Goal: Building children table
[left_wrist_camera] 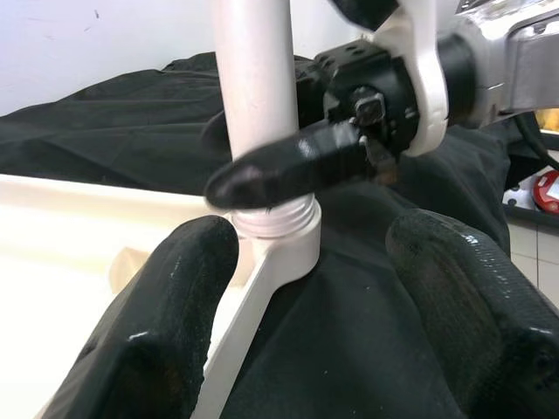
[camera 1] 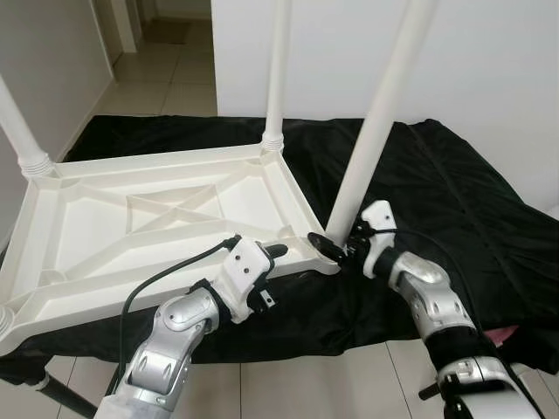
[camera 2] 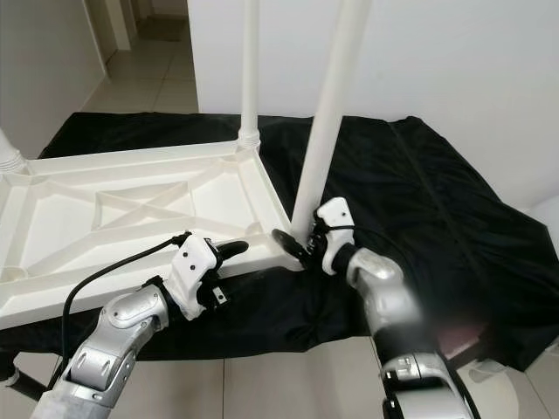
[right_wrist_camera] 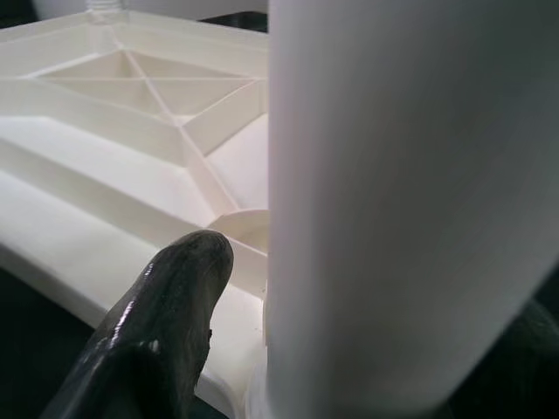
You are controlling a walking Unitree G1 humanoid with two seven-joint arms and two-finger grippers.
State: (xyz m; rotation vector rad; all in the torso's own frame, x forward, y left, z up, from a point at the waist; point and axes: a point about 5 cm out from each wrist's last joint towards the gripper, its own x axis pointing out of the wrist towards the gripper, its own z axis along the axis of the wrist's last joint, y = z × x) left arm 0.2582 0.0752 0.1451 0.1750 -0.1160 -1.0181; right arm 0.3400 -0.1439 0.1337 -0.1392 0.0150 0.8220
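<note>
No readable text, labels, brands, numbers or signs anywhere.

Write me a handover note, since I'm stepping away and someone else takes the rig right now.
Right gripper: open around the base of the near-right leg, at its corner socket.
Left gripper: open, at the tabletop's near edge beside that corner, holding nothing.
Tabletop: upside down on the black cloth.
Done: far-left leg and far-right leg stand in their sockets.
Left: seat the near-right leg fully; its thread is still visible. The near-left corner has no leg showing.
</note>
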